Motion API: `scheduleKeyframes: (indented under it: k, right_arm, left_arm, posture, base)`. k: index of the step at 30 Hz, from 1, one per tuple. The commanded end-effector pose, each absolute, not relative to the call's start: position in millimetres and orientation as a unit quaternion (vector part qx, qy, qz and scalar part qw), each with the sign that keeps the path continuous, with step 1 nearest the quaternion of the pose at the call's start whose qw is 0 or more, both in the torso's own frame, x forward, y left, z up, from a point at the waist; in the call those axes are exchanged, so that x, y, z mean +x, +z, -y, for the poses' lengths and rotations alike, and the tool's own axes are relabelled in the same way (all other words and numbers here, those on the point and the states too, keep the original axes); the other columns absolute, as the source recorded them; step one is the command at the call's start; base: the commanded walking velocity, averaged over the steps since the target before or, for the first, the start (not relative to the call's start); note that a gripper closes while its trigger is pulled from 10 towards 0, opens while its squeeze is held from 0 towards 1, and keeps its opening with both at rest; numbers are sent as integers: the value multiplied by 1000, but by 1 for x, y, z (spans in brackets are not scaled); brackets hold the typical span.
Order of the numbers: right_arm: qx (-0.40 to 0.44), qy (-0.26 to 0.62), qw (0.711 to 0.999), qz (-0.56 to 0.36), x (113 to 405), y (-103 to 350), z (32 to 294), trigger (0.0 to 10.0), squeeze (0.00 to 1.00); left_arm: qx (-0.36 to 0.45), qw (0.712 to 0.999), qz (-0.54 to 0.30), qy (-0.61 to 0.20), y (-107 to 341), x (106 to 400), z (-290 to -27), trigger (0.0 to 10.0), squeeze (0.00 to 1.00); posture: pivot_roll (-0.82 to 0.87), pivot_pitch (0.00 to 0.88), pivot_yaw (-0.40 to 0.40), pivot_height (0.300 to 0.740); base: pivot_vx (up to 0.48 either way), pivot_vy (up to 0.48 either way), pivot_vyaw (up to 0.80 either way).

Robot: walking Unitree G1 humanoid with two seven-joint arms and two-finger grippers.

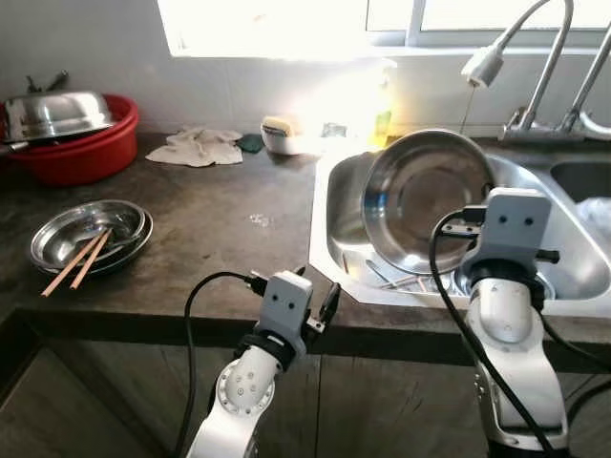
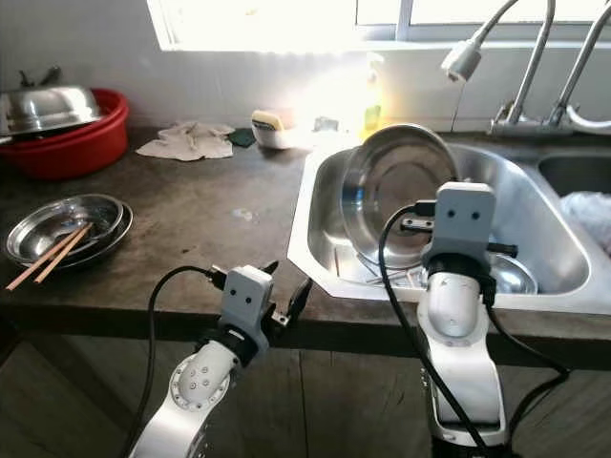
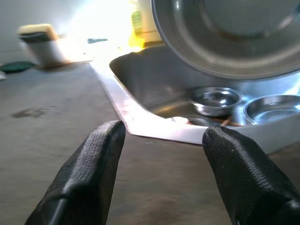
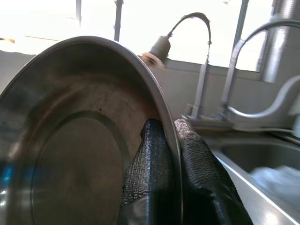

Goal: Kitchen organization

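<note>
The right hand (image 4: 171, 140) pinches the rim of a big steel bowl (image 1: 425, 196) and holds it tilted over the sink (image 1: 336, 181).

The bowl looks hard, shiny and probably slippery if wet, so the thin rim is the best place to hold it, and holding by one edge may let it swing. It seems light. Small bowls (image 3: 216, 100) lie in the sink below. The left hand (image 3: 161, 154) is wide and holds nothing, low at the front edge of the countertop (image 1: 220, 229).

The big bowl (image 1: 425, 200) is glossy steel, held over the shiny metal sink (image 1: 339, 186). Beside the sink, the countertop (image 1: 210, 219) is matt dark stone. The fingertips (image 4: 150, 168) are rough black rubber.
</note>
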State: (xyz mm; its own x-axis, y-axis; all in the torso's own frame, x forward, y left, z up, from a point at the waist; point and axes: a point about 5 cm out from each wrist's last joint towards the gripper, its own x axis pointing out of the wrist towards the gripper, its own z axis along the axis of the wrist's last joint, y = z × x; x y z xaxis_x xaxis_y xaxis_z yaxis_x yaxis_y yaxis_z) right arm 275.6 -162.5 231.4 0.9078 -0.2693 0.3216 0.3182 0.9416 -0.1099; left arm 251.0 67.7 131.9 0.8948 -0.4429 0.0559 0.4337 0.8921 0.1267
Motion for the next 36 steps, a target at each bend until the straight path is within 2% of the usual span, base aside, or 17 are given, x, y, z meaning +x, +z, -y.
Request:
scheduleKeyframes:
  k: [1, 13, 17, 23, 33, 36]
  right_arm:
    - [-80, -151, 971, 168, 278, 239, 164, 10000, 0]
    - [-74, -138, 976, 150, 286, 239, 168, 10000, 0]
    - [-76, -121, 980, 137, 292, 238, 169, 10000, 0]
    - [-79, -110, 990, 39, 308, 221, 178, 10000, 0]
    - [-62, -105, 989, -79, 337, 208, 198, 10000, 0]
    - [-52, -101, 990, -88, 344, 206, 201, 10000, 0]
  left_arm:
    - [59, 971, 49, -226, 134, 251, -65, 10000, 0]
    - [48, 972, 45, -227, 134, 250, -65, 10000, 0]
    - [41, 975, 44, -213, 135, 252, -66, 10000, 0]
    - [42, 976, 39, -211, 133, 250, -67, 10000, 0]
    - [42, 976, 36, -212, 132, 249, -67, 10000, 0]
    - [41, 976, 36, -212, 132, 248, -66, 10000, 0]
  posture:
    - [85, 0, -6, 740]
    - [87, 0, -9, 740]
    - [89, 0, -10, 740]
    - [92, 3, -14, 740]
    - [98, 8, -20, 740]
    - [100, 11, -24, 740]
  base:
    - [281, -386, 0]
    - [312, -355, 0]
    - [0, 0, 0]
    - [0, 0, 0]
    - [0, 0, 0]
    - [0, 0, 0]
